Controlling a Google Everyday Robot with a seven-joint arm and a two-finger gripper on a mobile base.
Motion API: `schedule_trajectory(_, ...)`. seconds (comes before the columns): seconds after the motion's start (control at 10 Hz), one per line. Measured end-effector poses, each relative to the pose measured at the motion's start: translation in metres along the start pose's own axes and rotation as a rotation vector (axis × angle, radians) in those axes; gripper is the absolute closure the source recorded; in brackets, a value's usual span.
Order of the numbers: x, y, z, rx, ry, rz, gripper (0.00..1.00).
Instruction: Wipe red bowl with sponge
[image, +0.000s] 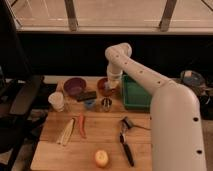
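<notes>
The red bowl (104, 87) sits at the back of the wooden table, right of the purple bowl (74, 86) and left of the green bin (135, 93). My gripper (114, 82) hangs straight down from the white arm over the right side of the red bowl, at or just above its rim. The sponge does not show on the table; whether it is under the gripper I cannot tell.
A flat black block (86, 95), a white cup (56, 101), a small blue thing (90, 104) and a metal cup (106, 104) stand just in front of the bowls. Nearer lie an orange-red vegetable (81, 125), a pale corn-like piece (65, 132), a black-handled tool (126, 142) and a yellow ball (101, 158).
</notes>
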Motion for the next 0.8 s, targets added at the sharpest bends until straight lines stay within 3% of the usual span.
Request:
schedule_trajectory(0.4, -0.022, -0.016, 0.009, 0.021, -0.035, -0.042, 1.0)
schedule_trajectory(0.8, -0.044, 0.009, 0.012, 0.011, -0.084, -0.065, 1.0)
